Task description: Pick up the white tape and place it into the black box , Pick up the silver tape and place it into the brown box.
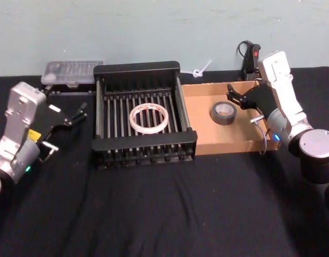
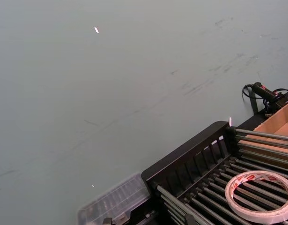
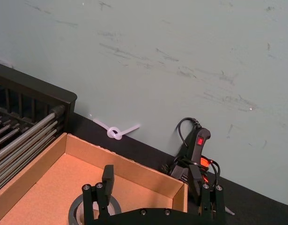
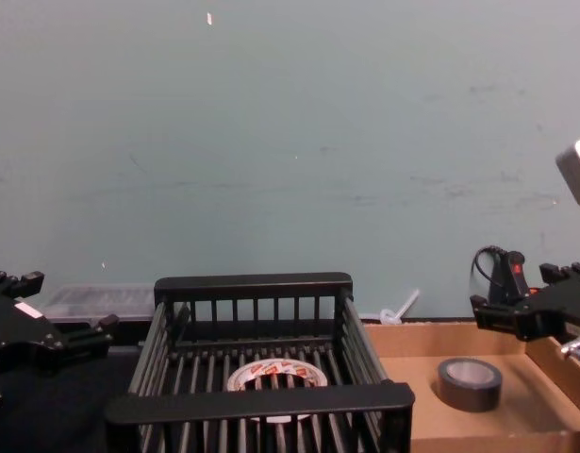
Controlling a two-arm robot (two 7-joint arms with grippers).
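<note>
Judged from the layout, both placements done; only retreat of the arms left.

Black box (image 1: 145,115) just right of the left gripper (image 1: 73,115), well apart from it, with the white tape (image 1: 148,118) lying flat on the slatted floor inside. Brown box (image 1: 207,142) touching the black box's right wall, directly under and ahead of the right gripper (image 1: 235,96).

Right gripper hovering over the brown box's far right corner, spread wide and holding nothing. Left gripper out beside the black box's left wall, fingers apart, empty.

Silver tape (image 1: 223,112) flat on the cardboard floor, just short of the right gripper's fingertips, not touching them.

Next move likely calls for lifting the right gripper clear of the low cardboard wall without nudging the roll.
</note>
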